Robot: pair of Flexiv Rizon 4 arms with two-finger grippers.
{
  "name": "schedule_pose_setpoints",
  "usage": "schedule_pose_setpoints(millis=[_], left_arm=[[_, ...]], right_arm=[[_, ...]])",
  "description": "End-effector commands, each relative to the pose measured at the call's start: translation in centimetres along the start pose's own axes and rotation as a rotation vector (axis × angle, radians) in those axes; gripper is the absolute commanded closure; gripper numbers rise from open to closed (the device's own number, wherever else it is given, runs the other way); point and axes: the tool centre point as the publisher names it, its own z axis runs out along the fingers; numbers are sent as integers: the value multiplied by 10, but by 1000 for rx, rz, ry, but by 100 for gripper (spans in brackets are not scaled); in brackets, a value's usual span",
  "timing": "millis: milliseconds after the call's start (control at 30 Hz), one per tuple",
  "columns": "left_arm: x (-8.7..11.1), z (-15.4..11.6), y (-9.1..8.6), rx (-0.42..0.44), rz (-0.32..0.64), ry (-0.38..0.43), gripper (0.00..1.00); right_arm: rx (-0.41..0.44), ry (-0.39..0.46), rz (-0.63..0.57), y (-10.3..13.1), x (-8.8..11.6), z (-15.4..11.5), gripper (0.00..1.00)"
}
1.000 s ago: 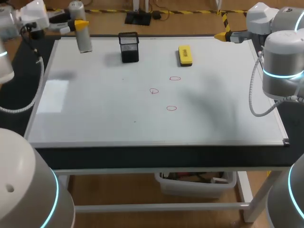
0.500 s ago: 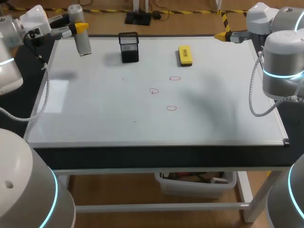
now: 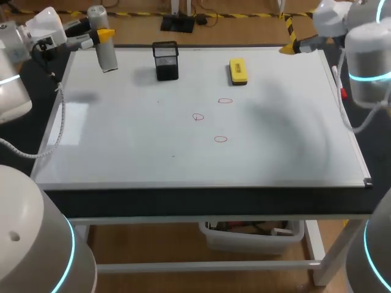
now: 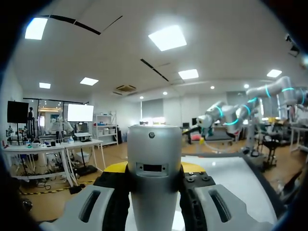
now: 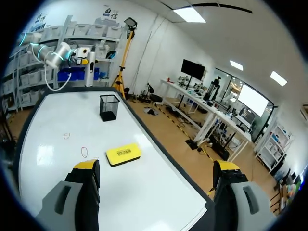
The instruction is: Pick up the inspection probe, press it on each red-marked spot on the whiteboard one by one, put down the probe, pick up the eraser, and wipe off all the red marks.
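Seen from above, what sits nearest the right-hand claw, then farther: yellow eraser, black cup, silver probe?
1. yellow eraser, just beside the right gripper.
2. black cup, middle of the back edge.
3. silver probe, far left, in the left gripper.

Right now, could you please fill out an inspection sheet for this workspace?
Surface: flat white whiteboard covering the table; three small red circled marks near its middle, not wiped.
Job's things: silver cylindrical probe, held roughly upright over the board's far left corner; yellow block eraser lying on the board's far side, nothing touching it.
Clutter: black mesh holder standing on the board between probe and eraser.
Grippers: left gripper shut on the probe; right gripper open and empty, at the far right corner.
Cables: grey hose from the left arm hangs by the board's left edge; right arm's hose by the right edge.
Surroundings: red-capped marker on the dark table edge just right of the board; storage bin under the table.
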Motion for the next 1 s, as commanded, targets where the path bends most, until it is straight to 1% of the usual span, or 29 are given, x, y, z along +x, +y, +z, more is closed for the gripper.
schedule_pose_setpoints(millis=[33, 133, 200, 267, 333, 367, 467, 533, 600, 667, 733, 767, 833, 1000], left_arm=[[0, 0, 0, 2, 2, -1, 100], [0, 0, 0, 2, 2, -1, 100], [0, 0, 0, 2, 2, -1, 100], [0, 0, 0, 2, 2, -1, 100], [0, 0, 0, 2, 2, -1, 100], [0, 0, 0, 2, 2, -1, 100], [0, 0, 0, 2, 2, -1, 100], [0, 0, 0, 2, 2, -1, 100], [0, 0, 0, 2, 2, -1, 100], [0, 0, 0, 2, 2, -1, 100], [0, 0, 0, 2, 2, -1, 100], [0, 0, 0, 2, 2, -1, 100], [0, 0, 0, 2, 2, -1, 100], [0, 0, 0, 2, 2, -1, 100]], right_arm=[[366, 643, -355, 5, -21, 31, 0], [422, 757, -456, 6, -21, 42, 0], [499, 819, -551, 5, -20, 48, 0], [556, 871, -629, 6, -19, 53, 0], [614, 911, -704, 7, -18, 59, 0], [658, 937, -757, 5, -17, 62, 0], [759, 977, -879, 4, -13, 68, 0], [793, 993, -951, 5, -10, 73, 0], [803, 996, -1019, 6, -8, 76, 0], [832, 1021, -1108, 9, -3, 77, 0], [844, 1013, -1145, 8, 0, 80, 0], [829, 1013, -1138, 9, 2, 81, 0], [788, 1049, -1090, 13, 6, 79, 0], [788, 1049, -1090, 13, 6, 79, 0]])
